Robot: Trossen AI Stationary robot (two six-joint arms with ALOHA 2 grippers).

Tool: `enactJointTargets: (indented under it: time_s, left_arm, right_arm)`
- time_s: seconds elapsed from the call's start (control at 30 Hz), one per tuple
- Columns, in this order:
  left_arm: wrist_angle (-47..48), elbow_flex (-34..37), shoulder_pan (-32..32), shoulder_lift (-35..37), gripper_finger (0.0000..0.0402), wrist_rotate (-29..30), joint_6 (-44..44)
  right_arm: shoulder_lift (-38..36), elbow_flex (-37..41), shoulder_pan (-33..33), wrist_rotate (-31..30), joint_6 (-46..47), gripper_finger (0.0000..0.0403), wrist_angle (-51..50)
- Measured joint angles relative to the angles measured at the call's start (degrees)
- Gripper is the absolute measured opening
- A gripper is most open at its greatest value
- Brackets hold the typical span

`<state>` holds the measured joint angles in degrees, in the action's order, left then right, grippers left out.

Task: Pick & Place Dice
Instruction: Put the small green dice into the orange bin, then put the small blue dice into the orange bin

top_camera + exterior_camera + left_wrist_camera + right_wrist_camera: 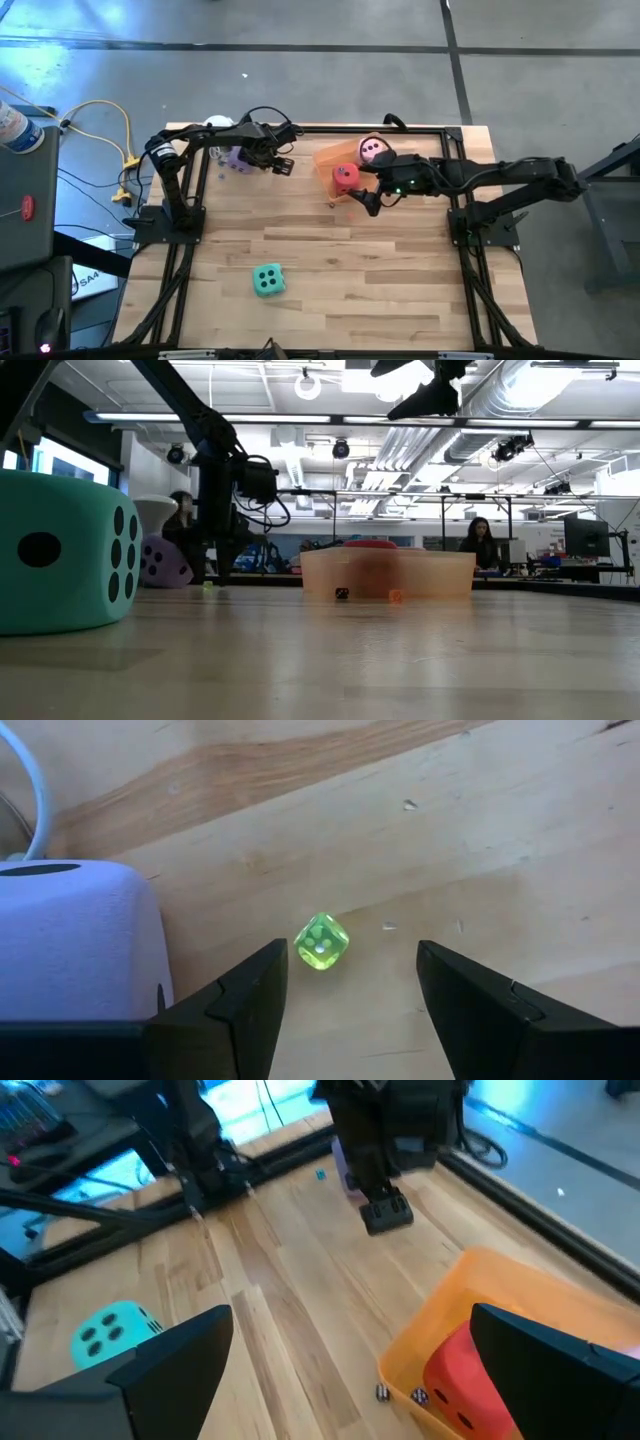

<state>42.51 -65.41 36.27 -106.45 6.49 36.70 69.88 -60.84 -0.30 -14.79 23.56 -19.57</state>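
So the thing in play is a tiny see-through yellow-green die (321, 941) lying on the table (380, 290) at the far left. The left gripper (350, 960) hangs right over it, fingers open, one on each side and neither touching it, so nothing is held. The die sits closer to one finger than the other and it's turned corner-on to them. My worry is that when they close, the nearer finger hits first and either flicks it out sideways or pinches it on the corners so it pops free. It's small and looks hard and slick, so not much to grab

Second worry: the big purple die (70, 930) is just beside that same nearer finger. Any drift that way and the finger nudges the purple one or rides up on it instead of reaching the table. The white-topped cup (215, 124) is just beyond it at the far edge, so that corner is crowded

Moving out, the orange tray (325, 155) is to the right at the far middle, with the pink die (373, 150) and red die (346, 177) in it. The right gripper (350, 1325) hovers at the tray's near edge, fingers wide open and empty. If the left arm carries anything over there, the two arms could get in each other's way. A tiny black die (342, 593) and a tiny orange one (395, 596) lie on the table just in front of the tray

The green-teal die (267, 281) sits alone, near and left of centre, well apart from everything
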Motion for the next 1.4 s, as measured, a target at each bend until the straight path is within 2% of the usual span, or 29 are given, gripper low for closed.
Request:
enactJointTargets:
  time_s: [0.27, 0.6, 0.8, 1.1, 1.4]
  left_arm:
    - [-0.30, 0.02, -0.02, -0.06, 0.0179, 0.96, 0.03]
    - [-0.34, 0.04, -0.02, -0.11, 0.0115, 1.39, 0.67]
    - [-0.32, 0.04, -0.30, -0.11, 0.0097, 1.28, 0.60]
    - [0.16, 0.09, -2.13, -0.15, 0.0054, 1.38, -2.69]
    - [0.56, 0.07, -3.06, -0.15, 0.0044, 1.57, -2.61]
  right_arm:
    - [1.19, 0.04, 0.35, 0.26, 0.35, 0.0400, -0.04]
    - [1.53, 0.04, 0.79, 0.07, 0.23, 0.0400, 0.04]
    - [1.53, 0.04, 0.79, -0.02, 0.21, 0.0400, 0.06]
    - [1.51, 0.04, 1.20, 0.10, 0.36, 0.0400, 0.04]
    - [1.51, 0.04, 2.38, -0.20, 0.88, 0.0400, 0.06]
